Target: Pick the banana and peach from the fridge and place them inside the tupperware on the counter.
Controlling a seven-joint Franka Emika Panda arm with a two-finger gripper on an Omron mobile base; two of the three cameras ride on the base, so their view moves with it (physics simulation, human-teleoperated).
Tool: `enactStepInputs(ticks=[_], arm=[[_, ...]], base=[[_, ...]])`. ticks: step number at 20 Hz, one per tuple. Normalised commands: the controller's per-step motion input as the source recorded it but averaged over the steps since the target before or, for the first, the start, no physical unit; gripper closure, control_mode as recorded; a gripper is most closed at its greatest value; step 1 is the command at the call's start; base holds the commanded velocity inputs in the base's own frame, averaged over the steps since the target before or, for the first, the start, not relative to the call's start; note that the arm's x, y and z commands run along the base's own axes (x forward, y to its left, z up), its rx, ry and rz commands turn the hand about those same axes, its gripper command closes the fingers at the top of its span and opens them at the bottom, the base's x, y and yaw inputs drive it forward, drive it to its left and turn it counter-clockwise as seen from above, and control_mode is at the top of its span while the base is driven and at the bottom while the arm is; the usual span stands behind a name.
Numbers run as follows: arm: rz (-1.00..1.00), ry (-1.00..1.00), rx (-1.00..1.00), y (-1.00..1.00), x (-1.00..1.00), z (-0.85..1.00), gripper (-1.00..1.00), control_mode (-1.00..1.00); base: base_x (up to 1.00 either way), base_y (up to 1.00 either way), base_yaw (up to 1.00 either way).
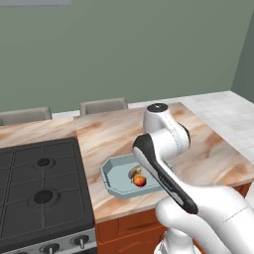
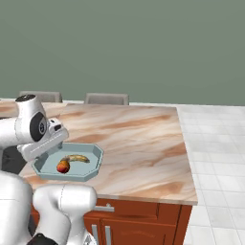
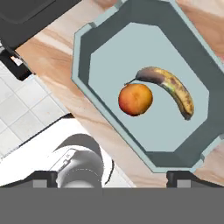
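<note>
Hand view, looking down past the claw [image 3: 111, 177]: its two dark tips stand far apart at the bottom edge, wide and holding nothing. Beneath lies the tupperware [image 3: 83, 65], a shallow pale blue-grey octagonal tray with a broad flared rim and a smooth flat floor. On that floor rests the peach [image 3: 135, 99], a round orange-red ball with a yellowish blush, and close beside it the banana [image 3: 173, 89], a curved yellow fruit mottled brown with dark ends; its stem tip comes close to the peach, though whether they touch is hard to tell. The tray sits on the tabletop [image 3: 52, 57], a beige-pink marbled stone slab, near its front edge in the base views, above red-brown wooden cabinets [image 2: 143, 217] with silver handles. A black gas stovetop [image 1: 42, 191] with round burners lies just beside the tray. Pale square floor tiles [image 2: 215, 158] stretch beyond the slab.
</note>
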Motion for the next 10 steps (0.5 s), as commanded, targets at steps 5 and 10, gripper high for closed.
enactStepInputs(ticks=[5, 10], arm=[[-0.10, -0.21, 0.07, -0.24, -0.63, 0.32, -1.00, -1.00], [-0.17, -0.09, 0.05, -0.22, -0.42, 0.28, -1.00, -1.00]], base=[[0.00, 0.00, 0.00], [0.00, 0.00, 0.00]])
